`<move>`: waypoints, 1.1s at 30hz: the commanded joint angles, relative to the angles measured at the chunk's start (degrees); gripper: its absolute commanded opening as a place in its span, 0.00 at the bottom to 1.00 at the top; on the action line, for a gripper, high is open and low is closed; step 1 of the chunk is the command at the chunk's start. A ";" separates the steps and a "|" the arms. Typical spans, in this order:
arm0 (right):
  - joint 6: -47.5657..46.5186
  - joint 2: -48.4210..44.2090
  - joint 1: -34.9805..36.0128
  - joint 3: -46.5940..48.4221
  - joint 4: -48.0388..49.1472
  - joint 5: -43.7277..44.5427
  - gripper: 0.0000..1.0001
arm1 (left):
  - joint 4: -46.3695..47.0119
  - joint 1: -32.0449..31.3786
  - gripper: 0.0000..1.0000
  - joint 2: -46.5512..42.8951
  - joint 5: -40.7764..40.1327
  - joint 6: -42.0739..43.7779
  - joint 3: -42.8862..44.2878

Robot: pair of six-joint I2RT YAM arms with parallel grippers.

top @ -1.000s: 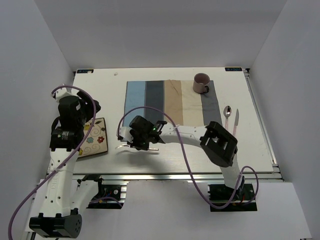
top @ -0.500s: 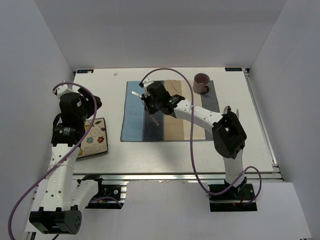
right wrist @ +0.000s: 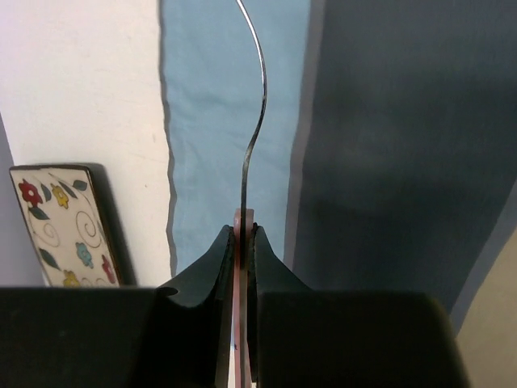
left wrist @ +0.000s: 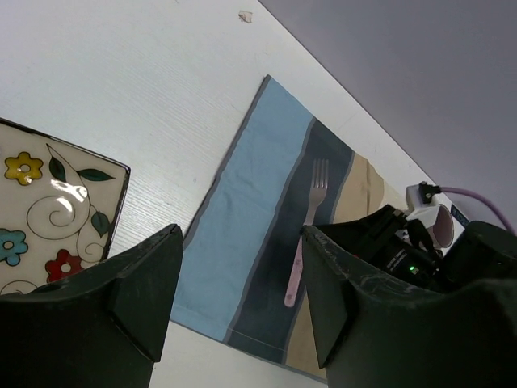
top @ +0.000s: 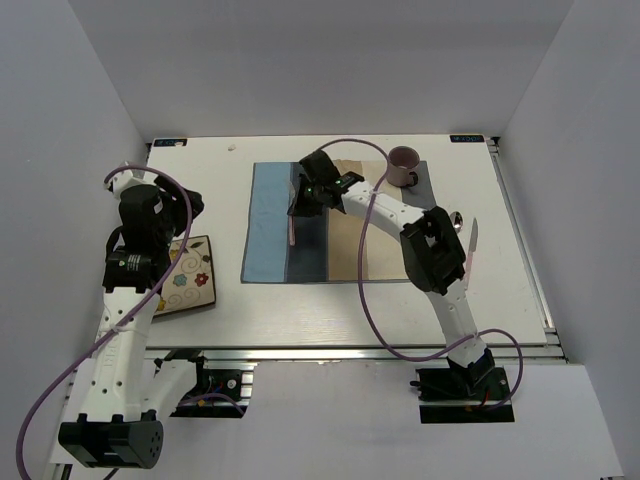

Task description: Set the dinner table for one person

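Spanning the scene, the off-white worktop (top: 520,300) carries a striped placemat (top: 268,215), a floral plate (top: 188,276) left of it and a mug (top: 403,165) on its far right corner. Above the blue stripes the right pincer (right wrist: 240,230) clamps a pink-handled fork (left wrist: 306,230); the left pincer (left wrist: 240,242) gapes empty.

In the right wrist view the fork (right wrist: 260,105) runs off the top edge, its tines unseen and its pink handle buried in the right gripper (right wrist: 243,238). The left wrist view cuts the flowered plate (left wrist: 56,194) off at its left edge. From above, the right arm (top: 435,255) covers most of the spoon (top: 457,217), and the left arm (top: 135,250) overlaps the flowered plate's left side.
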 commanded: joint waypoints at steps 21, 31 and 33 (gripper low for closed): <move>9.76 8.34 1.90 5.08 1.13 3.72 0.31 | -0.54 0.18 0.70 3.03 0.84 -1.06 1.76; 4.06 2.82 1.99 0.16 5.78 2.75 0.53 | 0.77 0.18 0.70 1.63 0.84 -1.50 -0.17; 1.07 0.70 1.90 -1.25 8.06 2.75 0.52 | 1.74 0.18 0.70 1.45 1.28 -1.85 -1.31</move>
